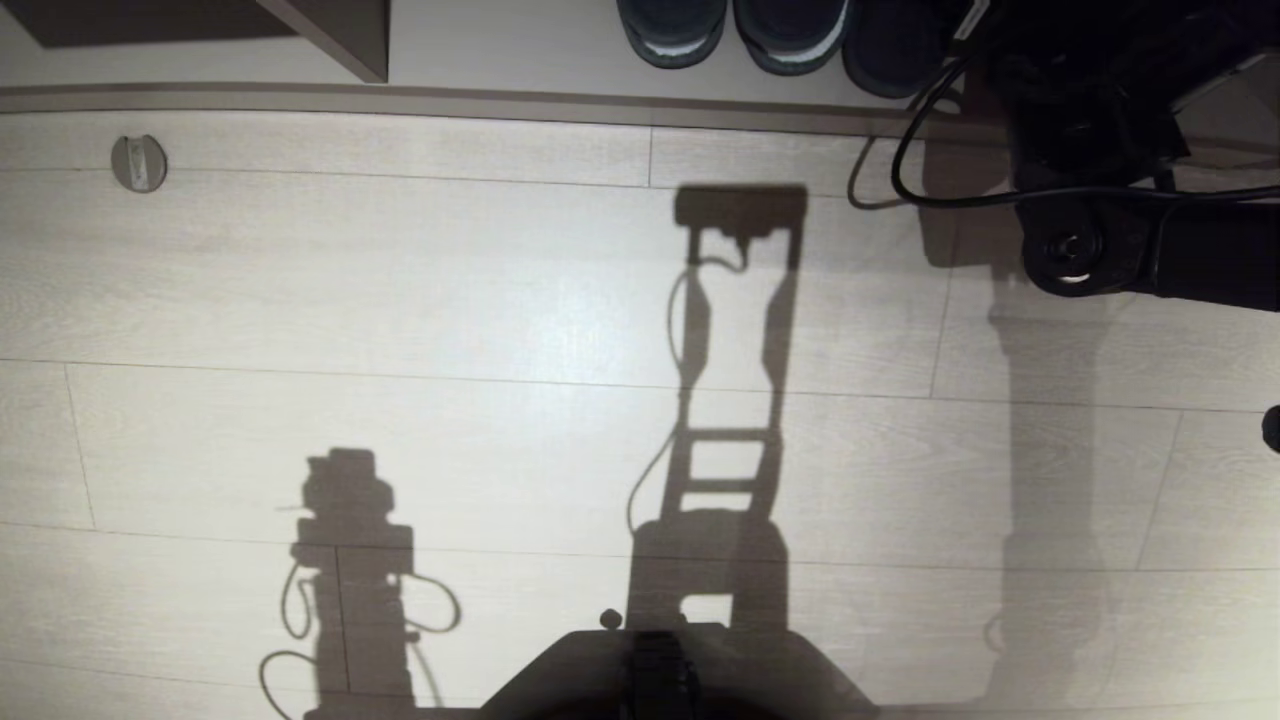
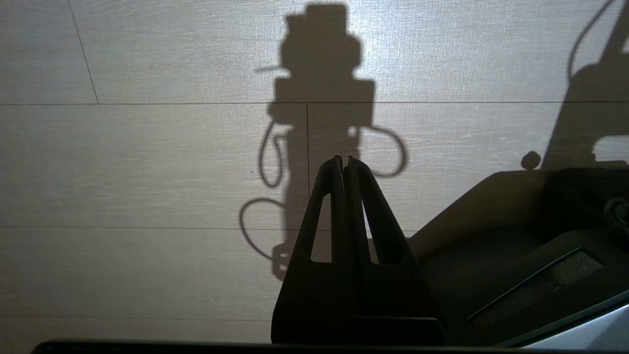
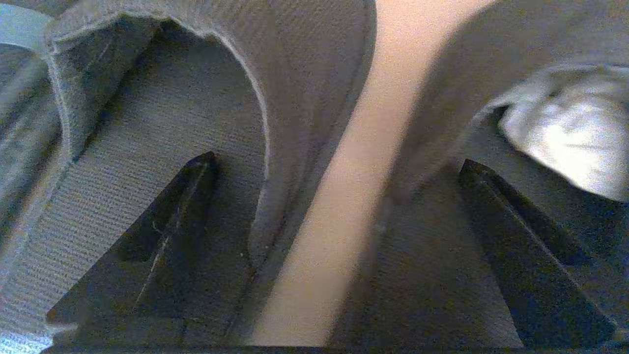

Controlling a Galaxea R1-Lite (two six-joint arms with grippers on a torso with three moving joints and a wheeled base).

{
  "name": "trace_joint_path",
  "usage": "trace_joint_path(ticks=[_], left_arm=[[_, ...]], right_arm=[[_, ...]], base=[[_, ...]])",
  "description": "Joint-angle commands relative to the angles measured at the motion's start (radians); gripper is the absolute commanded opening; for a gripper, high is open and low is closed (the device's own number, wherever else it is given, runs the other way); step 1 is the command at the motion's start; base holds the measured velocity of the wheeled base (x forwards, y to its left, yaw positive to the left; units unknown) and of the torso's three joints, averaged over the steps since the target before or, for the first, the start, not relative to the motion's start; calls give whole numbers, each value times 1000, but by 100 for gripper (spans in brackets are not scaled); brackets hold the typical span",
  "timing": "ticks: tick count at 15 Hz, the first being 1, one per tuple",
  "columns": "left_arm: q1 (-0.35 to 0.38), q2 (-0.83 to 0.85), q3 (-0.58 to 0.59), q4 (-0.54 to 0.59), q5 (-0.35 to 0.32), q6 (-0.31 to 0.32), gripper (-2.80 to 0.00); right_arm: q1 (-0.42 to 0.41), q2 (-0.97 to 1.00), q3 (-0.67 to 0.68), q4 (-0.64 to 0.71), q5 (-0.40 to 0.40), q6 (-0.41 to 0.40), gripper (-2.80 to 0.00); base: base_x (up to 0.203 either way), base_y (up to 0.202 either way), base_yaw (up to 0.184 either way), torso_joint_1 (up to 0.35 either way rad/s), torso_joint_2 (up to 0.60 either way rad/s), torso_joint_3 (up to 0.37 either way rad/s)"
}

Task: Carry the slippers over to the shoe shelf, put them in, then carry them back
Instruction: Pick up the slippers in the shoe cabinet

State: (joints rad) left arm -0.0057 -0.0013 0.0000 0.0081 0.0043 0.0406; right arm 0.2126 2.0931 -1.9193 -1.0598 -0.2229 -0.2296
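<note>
The two grey-blue slippers (image 3: 314, 59) (image 3: 467, 64) lie side by side on the beige floor of the shoe shelf (image 3: 354, 172). My right gripper (image 3: 338, 161) is open wide over them. One finger (image 3: 162, 236) reaches into the foot opening of one slipper, and the other finger (image 3: 530, 260) lies over the opening of the second. Their inner sides sit between the fingers. In the head view the right arm (image 1: 1090, 120) reaches into the shoe shelf (image 1: 500, 45) at the top right, hiding its gripper; part of a slipper (image 1: 890, 50) shows beside it. The left gripper (image 2: 344, 160) hangs shut and empty above the floor.
Two black slides with pale soles (image 1: 670, 30) (image 1: 790, 30) stand in the shelf to the left of the slippers. A vertical divider panel (image 1: 340, 35) rises further left. A round metal stop (image 1: 138, 162) sits on the wood floor. A black cable (image 1: 900, 170) loops off the right arm.
</note>
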Motion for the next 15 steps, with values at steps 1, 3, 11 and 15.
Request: trace_joint_path(ticks=[1, 3, 11, 15], left_arm=[[0, 1, 0, 0, 0, 1, -280], [0, 1, 0, -4, 0, -1, -280], [0, 1, 2, -5, -1, -2, -280], [0, 1, 2, -5, -1, -4, -280]], right_arm=[[1, 28, -12, -3, 4, -2, 0], [0, 41, -15, -41, 17, 7, -280], [-39, -17, 10, -58, 4, -10, -280], [-34, -63, 114, -104, 7, -25, -280]], base=[[0, 0, 0, 0, 0, 0], [0, 0, 0, 0, 0, 0], [0, 0, 0, 0, 0, 0], [0, 0, 0, 0, 0, 0]])
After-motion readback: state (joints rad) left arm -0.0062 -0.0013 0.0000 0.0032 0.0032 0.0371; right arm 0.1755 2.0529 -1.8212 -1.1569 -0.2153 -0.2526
